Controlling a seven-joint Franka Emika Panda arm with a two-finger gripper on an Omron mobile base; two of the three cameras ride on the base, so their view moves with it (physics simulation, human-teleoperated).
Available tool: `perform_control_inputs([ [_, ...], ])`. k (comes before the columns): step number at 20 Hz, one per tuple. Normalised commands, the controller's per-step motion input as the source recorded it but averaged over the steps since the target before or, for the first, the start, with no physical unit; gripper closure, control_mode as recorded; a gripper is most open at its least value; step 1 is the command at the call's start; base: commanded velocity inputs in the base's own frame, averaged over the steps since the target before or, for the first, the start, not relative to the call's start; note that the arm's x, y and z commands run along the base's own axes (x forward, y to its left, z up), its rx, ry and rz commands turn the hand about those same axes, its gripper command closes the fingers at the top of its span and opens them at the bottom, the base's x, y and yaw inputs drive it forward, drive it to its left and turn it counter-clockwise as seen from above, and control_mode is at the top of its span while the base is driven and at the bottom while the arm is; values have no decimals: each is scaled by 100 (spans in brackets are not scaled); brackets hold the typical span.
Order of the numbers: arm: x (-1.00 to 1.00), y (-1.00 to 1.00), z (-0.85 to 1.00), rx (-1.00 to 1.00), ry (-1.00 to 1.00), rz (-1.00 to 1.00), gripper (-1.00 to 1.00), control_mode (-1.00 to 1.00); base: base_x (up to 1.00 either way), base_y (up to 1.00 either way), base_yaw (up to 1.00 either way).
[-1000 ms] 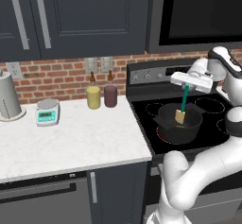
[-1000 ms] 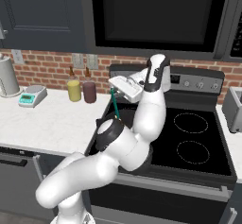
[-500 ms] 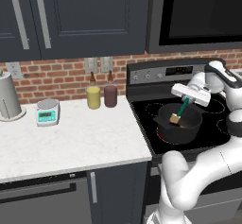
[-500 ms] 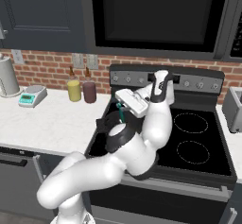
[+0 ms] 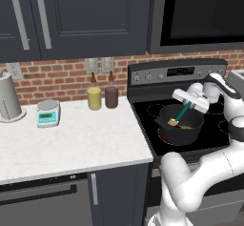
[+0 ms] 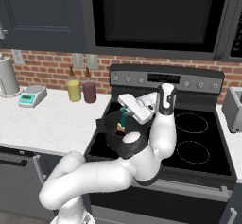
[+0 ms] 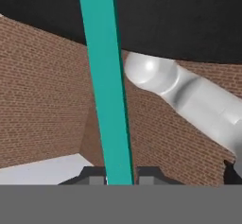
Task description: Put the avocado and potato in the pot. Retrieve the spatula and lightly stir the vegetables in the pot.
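Tool lowered; flat tan-bladed spatula tilted into round pot.

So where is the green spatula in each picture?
Left base view: the spatula slants from the end effector down into the pot, right of middle.
Right base view: spatula just left of middle, blade over the pot.
Hand view: its teal handle runs top to bottom.
Shared landmark: the pot.

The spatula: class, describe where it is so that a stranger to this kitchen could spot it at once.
Find the black stove right of the white counter; a dark pot sits on its front left burner. The spatula slants down into that pot, held by the claw. Its teal handle and tan blade are unique.
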Motion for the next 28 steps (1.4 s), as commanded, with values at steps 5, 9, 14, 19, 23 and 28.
perform_control_inputs([
  [5, -1, -25, 0, 9, 16, 0, 100, -100, 0, 0, 0],
  [9, -3, -36, 0, 5, 21, 0, 100, -100, 0, 0, 0],
  [14, -3, -27, 1, 0, 15, 0, 100, -100, 0, 0, 0],
  [19, -16, -5, 0, -4, 10, 0, 100, -100, 0, 0, 0],
  [23, -3, 0, 0, -8, 9, 0, 100, -100, 0, 0, 0],
  [28, 0, 0, 0, -10, 4, 0, 100, -100, 0, 0, 0],
])
